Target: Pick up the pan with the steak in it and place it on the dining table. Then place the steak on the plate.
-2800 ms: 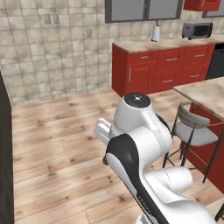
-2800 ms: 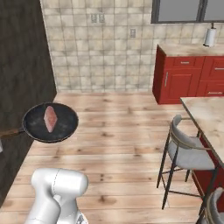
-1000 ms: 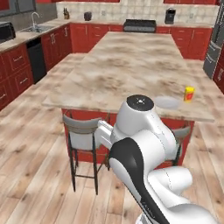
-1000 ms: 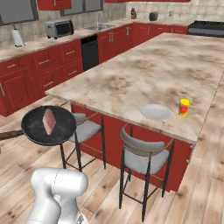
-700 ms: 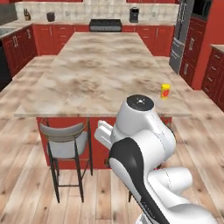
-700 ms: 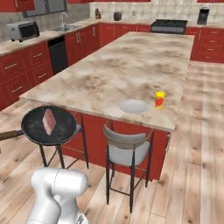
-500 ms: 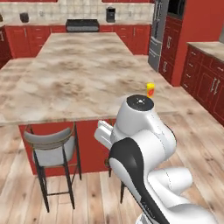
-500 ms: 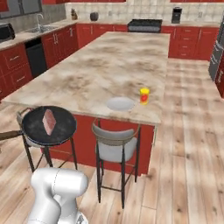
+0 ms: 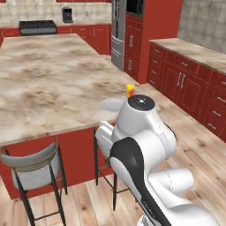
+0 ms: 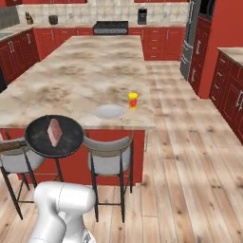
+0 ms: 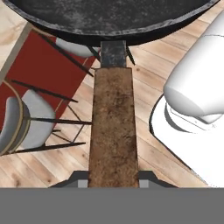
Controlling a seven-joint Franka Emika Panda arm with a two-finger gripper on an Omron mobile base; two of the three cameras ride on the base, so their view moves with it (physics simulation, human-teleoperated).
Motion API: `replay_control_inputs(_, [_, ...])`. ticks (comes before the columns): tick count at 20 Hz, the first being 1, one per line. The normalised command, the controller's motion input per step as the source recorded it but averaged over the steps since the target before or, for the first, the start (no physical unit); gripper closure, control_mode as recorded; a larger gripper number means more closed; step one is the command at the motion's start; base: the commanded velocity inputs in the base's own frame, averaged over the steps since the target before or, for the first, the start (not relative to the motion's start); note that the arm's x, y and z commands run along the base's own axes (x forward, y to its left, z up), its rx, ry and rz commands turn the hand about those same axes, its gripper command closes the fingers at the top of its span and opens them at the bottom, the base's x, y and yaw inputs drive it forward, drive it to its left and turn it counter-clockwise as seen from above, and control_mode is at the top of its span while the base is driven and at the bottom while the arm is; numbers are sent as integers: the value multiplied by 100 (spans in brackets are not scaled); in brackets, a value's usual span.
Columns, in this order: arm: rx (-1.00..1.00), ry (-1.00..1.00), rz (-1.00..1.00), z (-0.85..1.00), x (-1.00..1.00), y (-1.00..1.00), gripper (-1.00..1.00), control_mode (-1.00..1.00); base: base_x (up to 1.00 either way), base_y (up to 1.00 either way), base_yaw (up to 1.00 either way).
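Note:
The black pan [image 10: 54, 136] hangs level in front of the dining table's near edge, above a stool, with the pinkish steak [image 10: 54, 132] lying in its middle. Its brown handle [image 10: 12, 146] runs off to the left. In the hand view my gripper [image 11: 112, 179] is shut on the brown handle [image 11: 112, 127], and the pan [image 11: 109, 17] fills the top. The white plate [image 10: 109, 112] lies on the marbled dining table [image 10: 80, 71] near its front edge, up and to the right of the pan. My arm partly hides the plate [image 9: 110, 104] in the left base view.
A small yellow container [image 10: 133, 100] stands just right of the plate. Two grey bar stools [image 10: 109, 161] [image 10: 16, 161] are tucked under the table's near edge. Red cabinets [image 10: 230, 90] and a fridge [image 10: 190, 33] line the right side, with open wooden floor [image 10: 185, 156] between.
The whole scene has swung as the base drove. The table edge with the plate now lies closer and more central. The pan with the steak stays held in the same spot beside the arm.

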Motion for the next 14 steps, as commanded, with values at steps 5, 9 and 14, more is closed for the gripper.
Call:
replay_control_inputs(5, [0, 0, 0, 0, 0, 0, 100, 100, 22, 75, -29])
replay_control_inputs(9, [0, 0, 0, 0, 0, 0, 100, 100, 0, 24, -4])
replay_control_inputs(14, [0, 0, 0, 0, 0, 0, 100, 100, -14, 29, 25])
